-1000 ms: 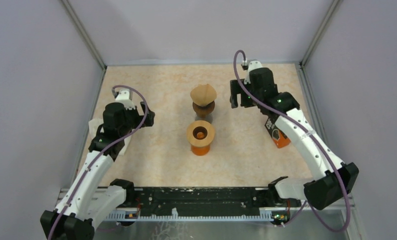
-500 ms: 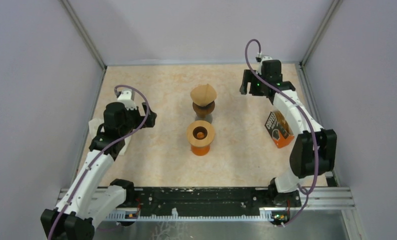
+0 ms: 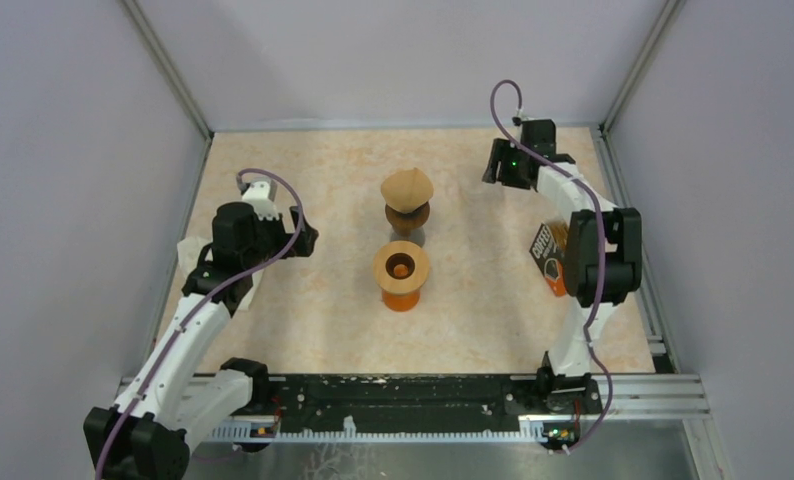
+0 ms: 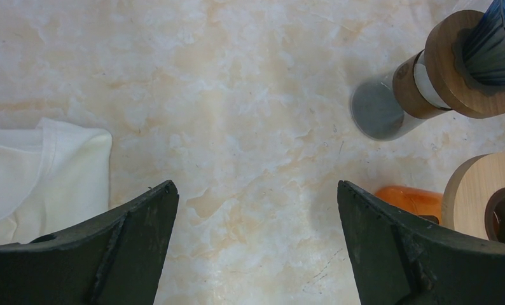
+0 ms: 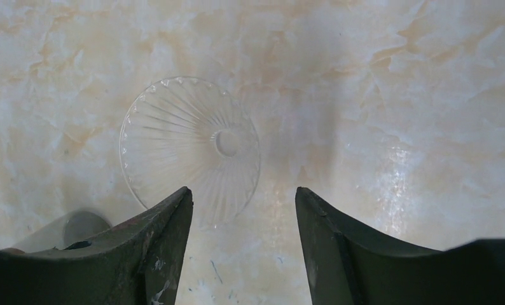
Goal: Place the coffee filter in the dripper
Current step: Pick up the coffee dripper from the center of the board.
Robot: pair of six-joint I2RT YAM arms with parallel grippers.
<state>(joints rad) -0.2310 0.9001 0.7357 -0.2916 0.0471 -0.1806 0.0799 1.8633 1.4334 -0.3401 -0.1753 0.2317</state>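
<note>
The tan filter [image 3: 406, 187] is sitting capped on a stand [image 3: 407, 217] to the left of the dripper [image 3: 401, 268], likely keeping its cone shape. The left gripper [image 4: 255, 190] is hanging wide open; the right gripper [image 5: 242, 194] is hanging part-open, empty.

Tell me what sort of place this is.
Probably a robot test booth set up for coffee: plain walls around a marble-look table, a left arm and right arm bolted to a rail, a coffee bag.

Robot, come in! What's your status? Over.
Left fingers open, empty, beside white folded cloth, untouched. Right fingers open, empty, over clear ribbed dripper. Nothing seen blocking. Over.
</note>
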